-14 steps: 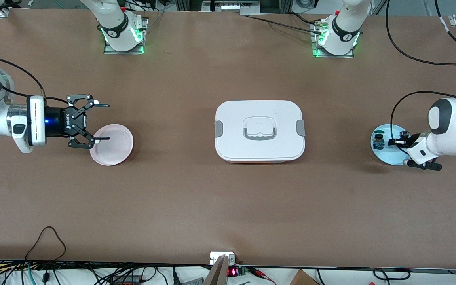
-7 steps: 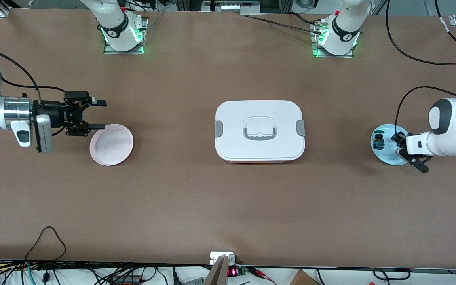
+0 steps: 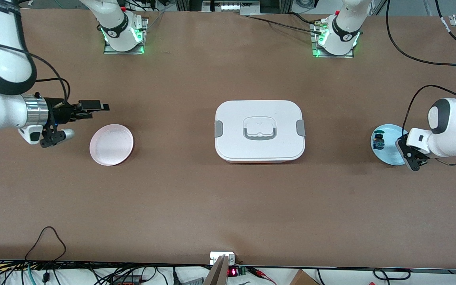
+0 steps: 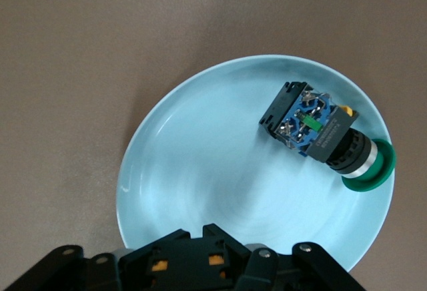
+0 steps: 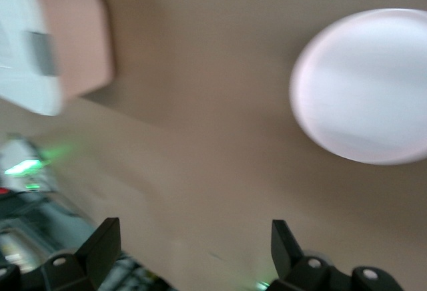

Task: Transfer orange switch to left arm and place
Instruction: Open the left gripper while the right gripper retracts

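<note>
The orange switch point(image 4: 190, 261) sits between the fingers of my left gripper point(image 4: 200, 257), which is shut on it. Only a dark block with small orange patches shows. This gripper point(image 3: 401, 142) hangs just above the light blue plate point(image 3: 386, 152) at the left arm's end of the table. The white box point(image 3: 259, 130) with grey latches stands at the table's middle. My right gripper point(image 3: 97, 106) is open and empty over bare table beside the pink plate point(image 3: 111, 144). In the right wrist view its fingertips point(image 5: 103, 237) stand wide apart around nothing.
A blue-bodied switch point(image 4: 320, 131) with a green cap lies on the blue plate point(image 4: 200, 171); it also shows as the blue switch point(image 3: 378, 141) from the front. The pink plate point(image 5: 363, 84) holds nothing. The box point(image 5: 40, 44) shows blurred in the right wrist view. Cables hang along the table's near edge.
The right wrist has rolled, turning its open gripper edge-on and shifting it off the pink plate toward the bases. The left wrist has rolled too, staying over the blue plate.
</note>
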Robot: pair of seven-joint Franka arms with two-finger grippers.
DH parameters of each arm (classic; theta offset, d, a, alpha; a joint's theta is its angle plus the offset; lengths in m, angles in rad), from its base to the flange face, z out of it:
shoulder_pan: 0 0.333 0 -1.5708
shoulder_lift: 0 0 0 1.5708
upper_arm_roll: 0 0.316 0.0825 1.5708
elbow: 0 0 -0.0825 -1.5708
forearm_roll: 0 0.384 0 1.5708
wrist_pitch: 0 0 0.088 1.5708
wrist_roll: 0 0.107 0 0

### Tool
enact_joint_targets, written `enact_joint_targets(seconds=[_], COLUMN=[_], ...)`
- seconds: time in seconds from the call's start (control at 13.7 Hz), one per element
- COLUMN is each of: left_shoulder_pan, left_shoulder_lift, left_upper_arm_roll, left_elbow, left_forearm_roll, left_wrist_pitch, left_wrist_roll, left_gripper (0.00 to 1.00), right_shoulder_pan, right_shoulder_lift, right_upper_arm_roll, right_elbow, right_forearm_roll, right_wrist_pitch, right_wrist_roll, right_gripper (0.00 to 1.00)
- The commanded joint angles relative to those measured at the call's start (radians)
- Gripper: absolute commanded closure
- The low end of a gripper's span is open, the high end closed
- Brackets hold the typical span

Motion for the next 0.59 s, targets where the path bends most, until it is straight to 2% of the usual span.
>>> enact_joint_targets(seconds=[0.0,0.07,0.15,0.22,0.29,0.51], left_shoulder_pan=[0.022,0.025,0.033,0.035,0.039,0.045], left_shoulder_lift=[0.027,0.027,0.024,0.023,0.023,0.006], left_upper_arm_roll=[-0.009,-0.011,-0.011,-0.011,-0.012,-0.023], left_elbow=[-0.009,-0.023,-0.024,-0.024,-0.027,-0.032], left_forearm_roll=[0.027,0.027,0.027,0.027,0.027,0.027], left_wrist_pitch=[0.035,0.040,0.040,0.040,0.041,0.042], left_wrist_roll=[0.065,0.085,0.088,0.089,0.115,0.197], left_gripper=[0.85,0.84,0.78,0.56,0.01,0.00], right_shoulder_pan=[0.000,-0.001,-0.003,-0.010,-0.021,-0.021], right_shoulder_lift=[-0.033,-0.044,-0.047,-0.045,-0.042,-0.051], right_upper_arm_roll=[0.010,0.017,0.015,0.007,0.000,0.000], right_elbow=[0.068,0.091,0.110,0.134,0.145,0.156], right_forearm_roll=[-0.215,-0.265,-0.288,-0.294,-0.304,-0.328], right_wrist_pitch=[-0.016,-0.011,-0.004,0.013,0.047,0.033], right_wrist_roll=[0.026,0.021,0.021,0.025,0.033,0.164], right_gripper=[0.00,0.00,0.00,0.00,0.00,0.00])
